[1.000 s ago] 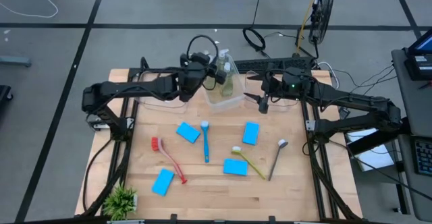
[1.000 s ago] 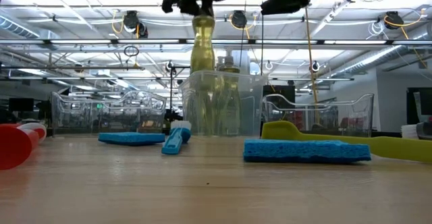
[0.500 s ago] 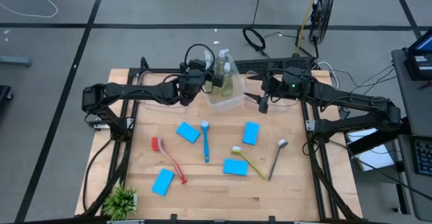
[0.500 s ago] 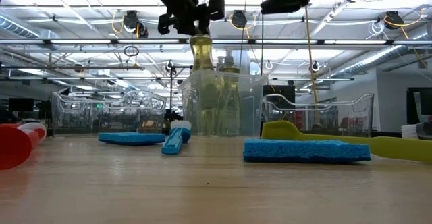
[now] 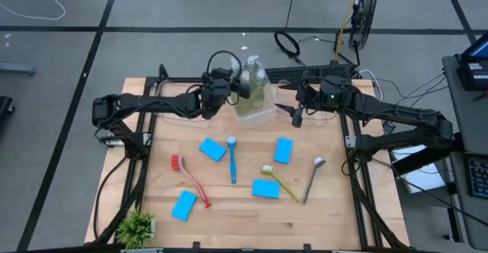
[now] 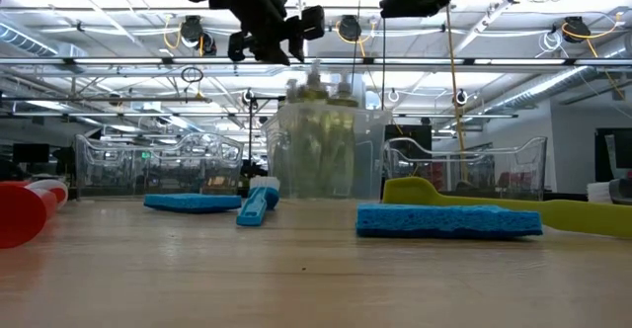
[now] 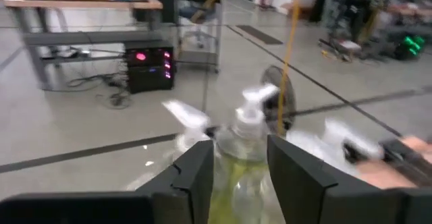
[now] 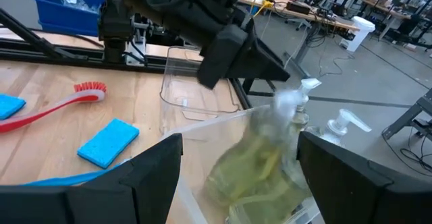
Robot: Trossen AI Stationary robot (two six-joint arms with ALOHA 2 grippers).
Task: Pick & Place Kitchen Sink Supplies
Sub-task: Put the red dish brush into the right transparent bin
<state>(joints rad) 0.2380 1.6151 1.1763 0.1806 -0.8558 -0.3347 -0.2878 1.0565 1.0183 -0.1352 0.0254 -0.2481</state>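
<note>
Left: I have my left gripper up at the rim of the clear bin at the table's far edge, its fingers parted with a pump bottle in the gap between them. The bottle looks released, standing upright in the bin among the other soap bottles.

Centre: the remaining supplies lie flat on the wood nearer the front edge: the red brush, blue brush, yellow-green brush and brown brush, with four blue sponges scattered among them. The brushes' long axes run roughly front to back, the red, yellow-green and brown ones slanted. I judge the red and blue brushes nearer my left arm.

Right: my right gripper hangs wide open and empty just beside the bin; the blue sponge beyond the yellow-green brush lies nearest it.

I can read no writing or labels on anything.
</note>
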